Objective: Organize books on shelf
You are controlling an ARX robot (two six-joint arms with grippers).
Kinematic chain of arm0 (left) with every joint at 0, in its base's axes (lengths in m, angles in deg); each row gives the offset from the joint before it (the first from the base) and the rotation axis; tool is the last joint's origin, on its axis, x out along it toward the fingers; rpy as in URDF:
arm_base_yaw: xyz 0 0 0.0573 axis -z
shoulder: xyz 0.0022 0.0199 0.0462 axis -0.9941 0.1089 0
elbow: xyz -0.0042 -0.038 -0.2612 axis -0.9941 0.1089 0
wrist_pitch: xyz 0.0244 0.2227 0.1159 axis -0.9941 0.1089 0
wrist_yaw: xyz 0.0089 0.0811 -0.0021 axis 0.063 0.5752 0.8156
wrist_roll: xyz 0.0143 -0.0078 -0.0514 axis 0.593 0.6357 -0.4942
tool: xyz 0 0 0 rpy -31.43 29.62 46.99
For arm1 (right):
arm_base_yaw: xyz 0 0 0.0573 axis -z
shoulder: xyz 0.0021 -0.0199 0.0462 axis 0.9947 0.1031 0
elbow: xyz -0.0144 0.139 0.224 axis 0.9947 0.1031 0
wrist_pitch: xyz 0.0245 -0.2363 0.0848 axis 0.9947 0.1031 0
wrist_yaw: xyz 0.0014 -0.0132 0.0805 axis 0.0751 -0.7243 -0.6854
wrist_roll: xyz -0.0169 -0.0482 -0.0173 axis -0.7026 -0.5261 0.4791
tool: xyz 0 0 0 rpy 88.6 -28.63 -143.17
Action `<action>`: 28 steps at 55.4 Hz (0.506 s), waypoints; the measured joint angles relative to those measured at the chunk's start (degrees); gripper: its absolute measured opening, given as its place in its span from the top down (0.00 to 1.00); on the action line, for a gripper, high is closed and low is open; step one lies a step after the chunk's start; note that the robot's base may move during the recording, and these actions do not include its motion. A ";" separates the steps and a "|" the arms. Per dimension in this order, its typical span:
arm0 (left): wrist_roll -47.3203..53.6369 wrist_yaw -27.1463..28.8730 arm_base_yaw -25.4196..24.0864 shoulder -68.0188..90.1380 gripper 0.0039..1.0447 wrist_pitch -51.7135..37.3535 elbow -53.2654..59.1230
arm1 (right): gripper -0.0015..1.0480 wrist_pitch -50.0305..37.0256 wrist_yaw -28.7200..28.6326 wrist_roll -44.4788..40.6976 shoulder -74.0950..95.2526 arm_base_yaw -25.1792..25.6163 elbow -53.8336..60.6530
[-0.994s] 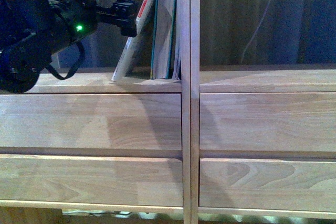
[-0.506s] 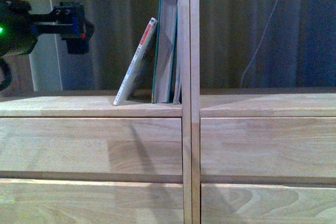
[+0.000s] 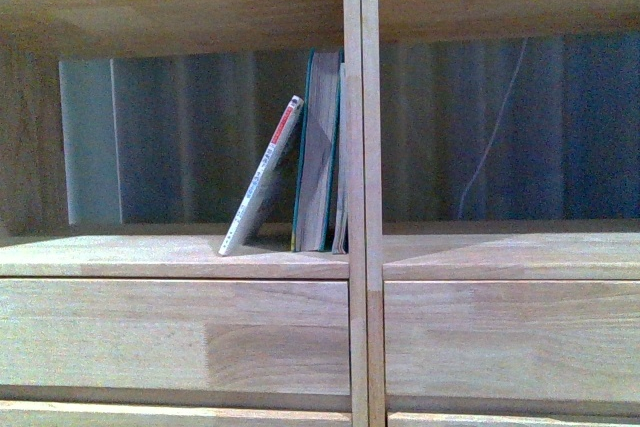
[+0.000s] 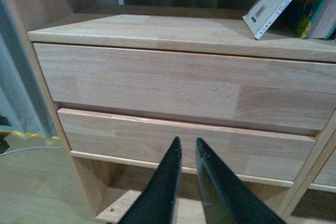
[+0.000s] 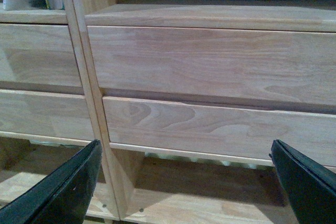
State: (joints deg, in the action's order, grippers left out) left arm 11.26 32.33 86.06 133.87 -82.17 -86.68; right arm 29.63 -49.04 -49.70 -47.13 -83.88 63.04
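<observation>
In the front view a thin white paperback [image 3: 262,177] with a red-marked spine leans to the right against taller teal-covered books [image 3: 320,152]. They stand upright at the right end of the shelf's [image 3: 170,255] left compartment, next to the centre post. Neither gripper shows in the front view. In the left wrist view my left gripper [image 4: 187,148] is shut and empty, low in front of the drawer fronts; the paperback [image 4: 275,1] is well above it. In the right wrist view my right gripper [image 5: 186,153] is open and empty before the right column's drawers.
Two plain drawer fronts [image 4: 178,85] sit under the book compartment, and two more [image 5: 210,64] under the right compartment. The centre post [image 3: 361,187] divides the columns. The right compartment [image 3: 500,137] holds no books. A thin cord [image 3: 495,137] hangs behind it. Floor [image 4: 37,182] lies to the shelf's left.
The left arm, which was up beside the leaning paperback, has drawn back to the left and out of the front view. The front camera now sees higher up the shelf. The books stay put.
</observation>
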 joint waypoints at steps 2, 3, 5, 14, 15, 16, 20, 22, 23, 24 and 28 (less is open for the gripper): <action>0.11 -0.35 -0.85 -0.90 0.97 -0.22 1.07 | 0.07 0.00 0.00 0.00 0.00 0.00 0.00; 0.07 -0.57 -1.27 -1.40 0.98 -0.28 1.70 | 0.07 0.00 0.02 0.00 0.00 0.00 0.00; 0.04 -0.57 -1.86 -2.49 0.98 -0.48 2.97 | 0.07 0.00 0.04 0.00 0.00 0.00 0.00; 0.04 -0.98 -2.01 -6.93 0.98 -0.52 7.39 | 0.07 0.00 0.02 0.00 0.00 0.00 0.00; 0.04 -0.96 -2.03 -7.50 0.98 -0.46 7.80 | 0.07 0.00 0.02 0.00 0.00 0.00 0.00; 0.04 -0.96 -2.05 -8.07 0.98 -0.42 8.22 | 0.07 0.00 0.02 0.00 0.00 0.00 0.00; 0.04 -0.98 -2.05 -10.01 0.98 0.15 9.55 | 0.07 0.00 0.02 0.00 0.00 0.00 0.00; 0.04 -0.96 -2.05 -11.15 0.98 0.57 10.32 | 0.07 0.00 0.00 0.00 0.00 0.00 0.00; 0.04 -0.98 -2.05 -11.69 0.98 0.79 10.67 | 0.07 0.00 0.00 0.00 0.00 0.00 0.00; 0.04 -0.96 -2.05 -12.24 0.98 1.05 11.02 | 0.07 0.00 0.00 0.00 0.00 0.00 0.00; 0.04 -0.96 -2.05 -14.47 0.98 2.12 12.20 | 0.07 0.00 0.02 0.00 0.00 0.00 0.00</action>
State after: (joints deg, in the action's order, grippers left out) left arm 11.31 31.36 84.00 119.40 -80.05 -74.48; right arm 29.63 -49.02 -49.70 -47.13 -83.88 63.04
